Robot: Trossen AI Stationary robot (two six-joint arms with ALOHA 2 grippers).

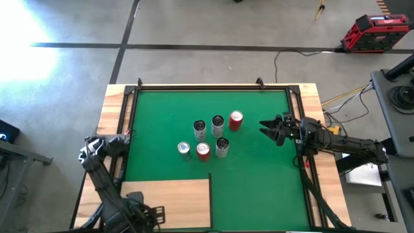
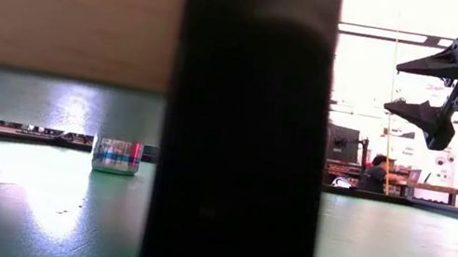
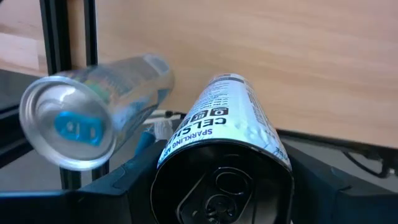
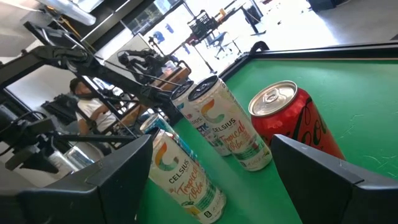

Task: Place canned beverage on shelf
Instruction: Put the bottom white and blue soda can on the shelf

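Six cans stand in a cluster mid-mat in the high view, among them a red can and a white Celsius can. The pale wood shelf lies at the near left. My left gripper is at the shelf's near edge, shut on a black-and-white Celsius can. A silver can with a blue tab shows beside that can. My right gripper is open and raised, just right of the red can. My left gripper has the black-and-white can between its two fingers, on the can's side walls near the tab end. The fingers lie along the can, its tab end toward the wrist camera. The can itself hides its other end. The wood panel is behind it.
One can shows standing on the green mat in the low view, past a dark post. Black rails run along the mat's edges. Bare mat lies right of the shelf and along the far side.
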